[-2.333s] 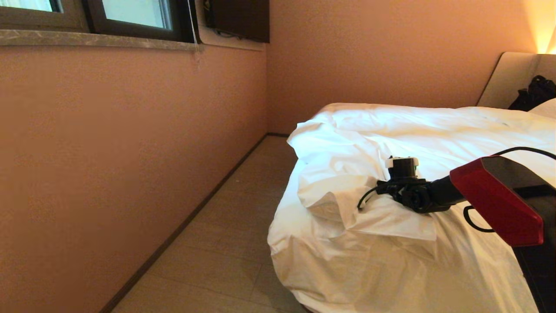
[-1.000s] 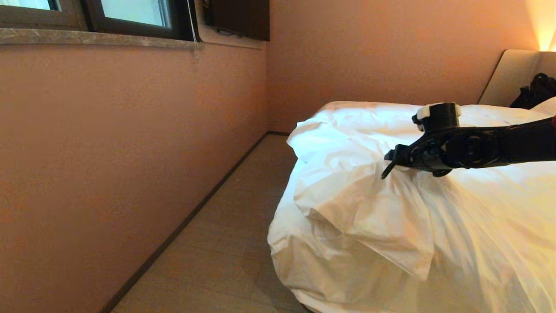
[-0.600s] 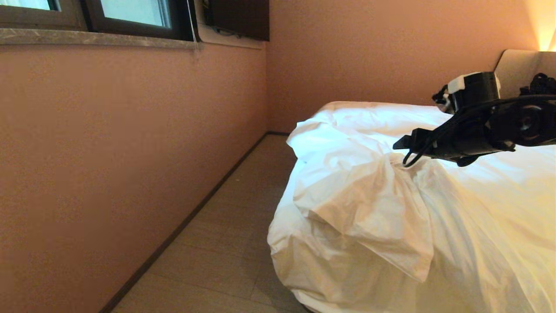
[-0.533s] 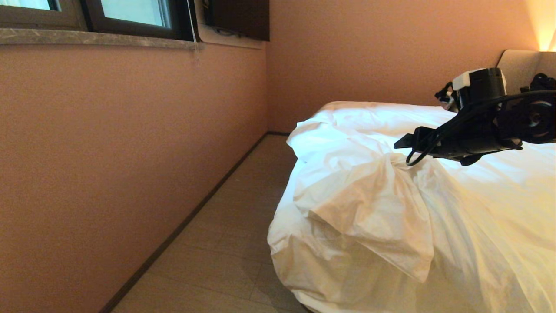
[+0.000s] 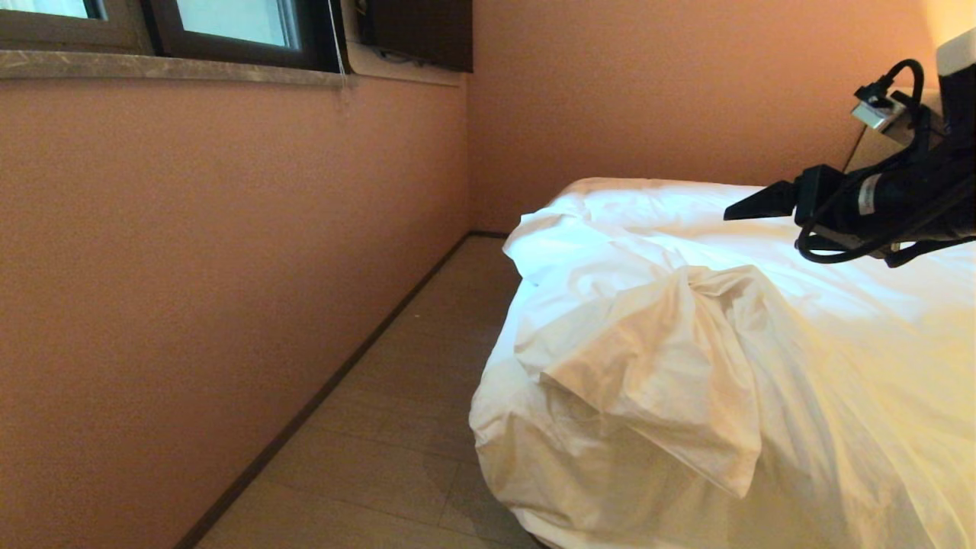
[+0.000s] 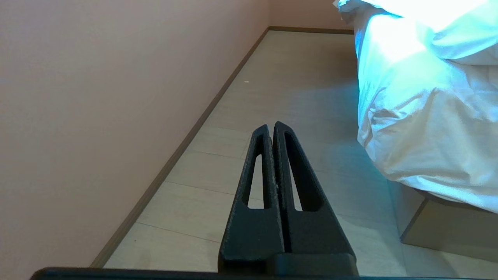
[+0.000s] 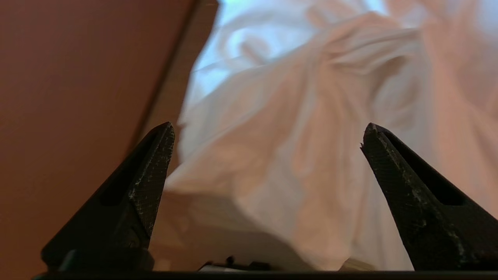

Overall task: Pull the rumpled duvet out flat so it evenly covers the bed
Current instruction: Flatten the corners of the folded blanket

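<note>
At the near corner of the bed (image 5: 900,488), duvet (image 5: 671,381): one white, puffy, creased cover, bunched into a peaked fold that hangs over the corner toward the floor (image 5: 396,427); the rest spreads back across the mattress toward the far wall, so coverage is uneven. Beside the bed, well above the floor along the wall, left gripper (image 6: 271,128): parked, fingers pressed together, nothing between them. Above the duvet, further back and toward the headboard end, right gripper (image 7: 268,132): fingers spread wide, nothing held, clear of the cloth. Change noted: about a second ago this gripper sat at the crest of the fold, the cloth drawn up beneath it; it has since let go, risen and pulled back, and the peak has slumped slightly while keeping its bunched shape. Reading: that pull is over, the corner is not yet flat, and a further grasp and pull looks needed.
</note>
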{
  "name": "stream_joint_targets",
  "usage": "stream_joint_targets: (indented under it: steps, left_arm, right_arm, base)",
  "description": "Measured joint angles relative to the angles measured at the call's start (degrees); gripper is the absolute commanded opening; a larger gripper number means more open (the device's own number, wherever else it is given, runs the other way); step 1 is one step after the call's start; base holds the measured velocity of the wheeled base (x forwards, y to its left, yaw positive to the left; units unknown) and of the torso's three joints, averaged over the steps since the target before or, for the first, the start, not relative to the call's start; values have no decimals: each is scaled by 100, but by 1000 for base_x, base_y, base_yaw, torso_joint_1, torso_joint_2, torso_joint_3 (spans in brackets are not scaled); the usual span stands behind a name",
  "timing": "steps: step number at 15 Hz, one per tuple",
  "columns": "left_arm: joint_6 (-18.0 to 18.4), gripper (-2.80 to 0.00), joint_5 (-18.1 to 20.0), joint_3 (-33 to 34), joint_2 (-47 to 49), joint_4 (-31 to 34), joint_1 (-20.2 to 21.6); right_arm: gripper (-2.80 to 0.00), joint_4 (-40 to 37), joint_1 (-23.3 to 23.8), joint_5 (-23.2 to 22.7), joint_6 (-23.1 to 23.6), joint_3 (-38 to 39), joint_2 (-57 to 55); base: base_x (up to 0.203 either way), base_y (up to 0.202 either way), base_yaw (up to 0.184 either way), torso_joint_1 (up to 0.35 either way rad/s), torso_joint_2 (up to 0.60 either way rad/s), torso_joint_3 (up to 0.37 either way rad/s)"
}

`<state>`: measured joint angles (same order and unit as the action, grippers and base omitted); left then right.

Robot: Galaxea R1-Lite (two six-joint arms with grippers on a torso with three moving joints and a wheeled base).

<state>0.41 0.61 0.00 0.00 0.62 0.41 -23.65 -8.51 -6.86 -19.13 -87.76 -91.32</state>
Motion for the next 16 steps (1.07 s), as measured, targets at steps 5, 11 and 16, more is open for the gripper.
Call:
stream_joint_targets:
  steps: [5,11,16]
  left_arm:
    - [4,-280,-2,0,0,0,0]
    - [2,-280,1,0,0,-2,0]
    - [0,-280,1,0,0,-2,0]
  right_arm:
    - [-280,4,-447,-234,34,385,915]
    - [-280,270,-998,-238,443,1150,1595]
    - [-280,904,-1262,-100,1065,1700,2136]
  base:
    - [0,0,0,0,0,0]
    - [0,0,0,0,0,0]
    - [0,0,0,0,0,0]
